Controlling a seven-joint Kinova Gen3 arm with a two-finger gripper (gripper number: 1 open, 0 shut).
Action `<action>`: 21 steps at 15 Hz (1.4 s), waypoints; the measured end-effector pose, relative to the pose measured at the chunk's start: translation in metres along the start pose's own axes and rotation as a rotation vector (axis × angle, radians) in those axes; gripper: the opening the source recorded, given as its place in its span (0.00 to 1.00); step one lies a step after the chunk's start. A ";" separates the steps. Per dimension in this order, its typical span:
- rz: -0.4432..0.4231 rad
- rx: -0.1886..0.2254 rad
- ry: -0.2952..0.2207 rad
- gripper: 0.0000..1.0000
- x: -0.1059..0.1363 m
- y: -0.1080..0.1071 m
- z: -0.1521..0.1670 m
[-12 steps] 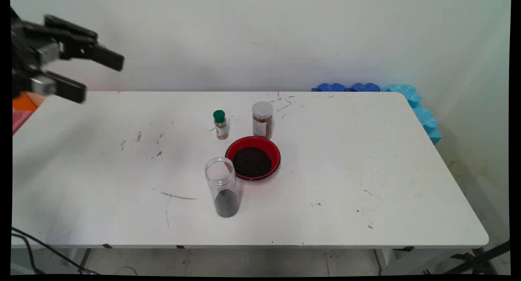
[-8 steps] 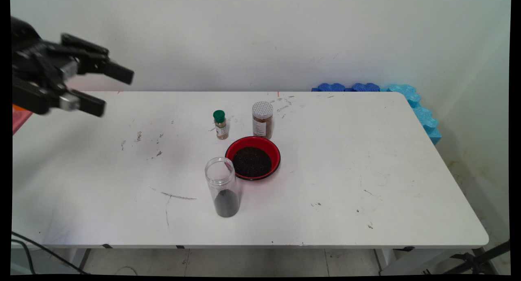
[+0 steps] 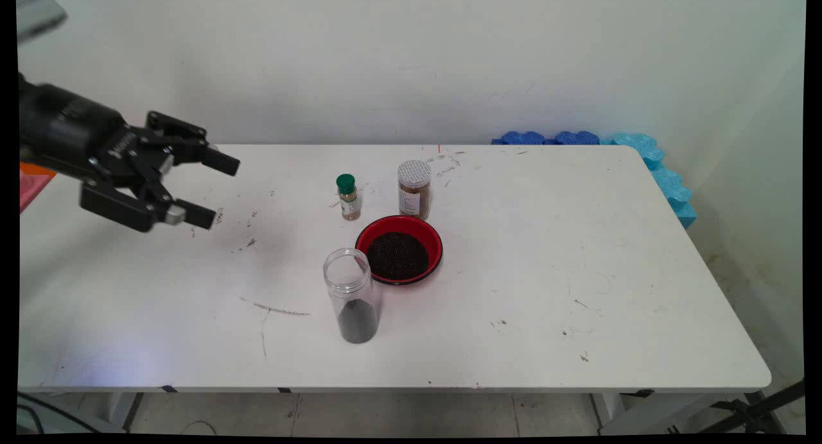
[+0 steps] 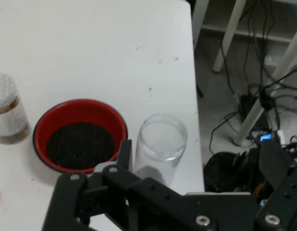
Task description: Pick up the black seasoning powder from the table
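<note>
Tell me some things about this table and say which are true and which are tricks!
1. The black two-finger end effector is open and holds nothing. True.
2. The round red bowl is full of water. False: it holds dark grains.
3. The tall clear plastic jar has no lid. True.
4. The small bottle with the green cap lies on its side. False: it stands upright.
5. The brown jar with the white lid stands behind the bowl. True.
</note>
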 end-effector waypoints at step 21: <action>0.002 0.032 0.085 1.00 -0.088 -0.003 0.088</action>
